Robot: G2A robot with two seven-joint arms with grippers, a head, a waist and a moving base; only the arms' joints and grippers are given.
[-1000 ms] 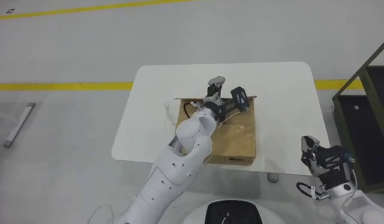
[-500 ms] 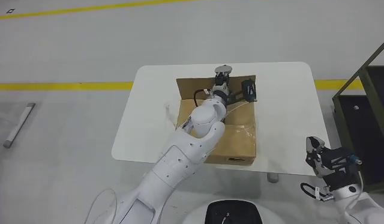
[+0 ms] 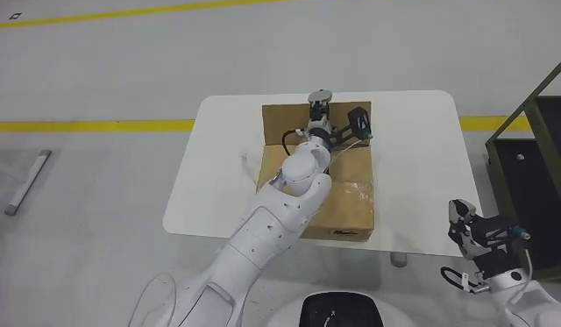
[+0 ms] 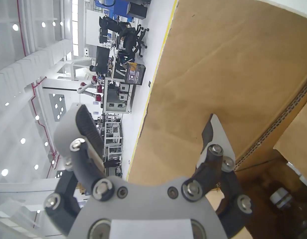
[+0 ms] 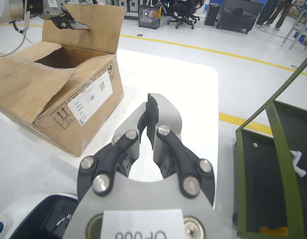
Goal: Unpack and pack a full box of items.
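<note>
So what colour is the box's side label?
The label is white with black print; right wrist view.

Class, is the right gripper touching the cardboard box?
Apart. The right wrist view shows bare white table between the right gripper and the cardboard box.

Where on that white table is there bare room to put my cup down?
Bare table lies between the cardboard box and the left edge, and again between the box and the right edge. It is crowded at the box's raised far flap, where the open left gripper sits.
</note>
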